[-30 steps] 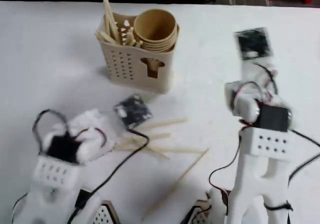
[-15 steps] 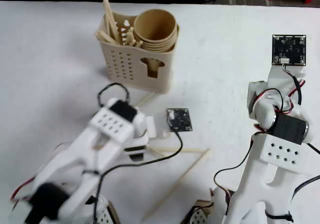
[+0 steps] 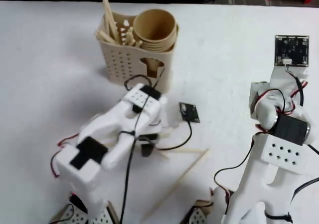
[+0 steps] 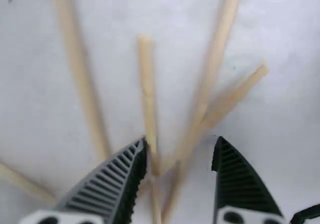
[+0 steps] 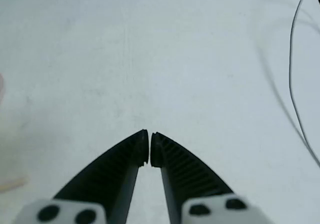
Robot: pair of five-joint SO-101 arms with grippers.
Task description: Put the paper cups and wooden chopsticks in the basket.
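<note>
Your left claw (image 4: pixel 180 143), its tips apart, hangs over the loose chopsticks (image 4: pixel 148 84) on the tabletop (image 4: pixel 280 29), near the basket (image 3: pixel 130 67). Lower it until one stick lies between both tips, then close gently.

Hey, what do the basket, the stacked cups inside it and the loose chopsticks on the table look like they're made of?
Basket: likely moulded plastic, cream and matte, judging by its neat rows of holes and shaped cutout.
Paper cups: tan, matte paper with thin nested rims.
Chopsticks: pale bare wood, possibly bamboo; no gloss or coating shows.
</note>
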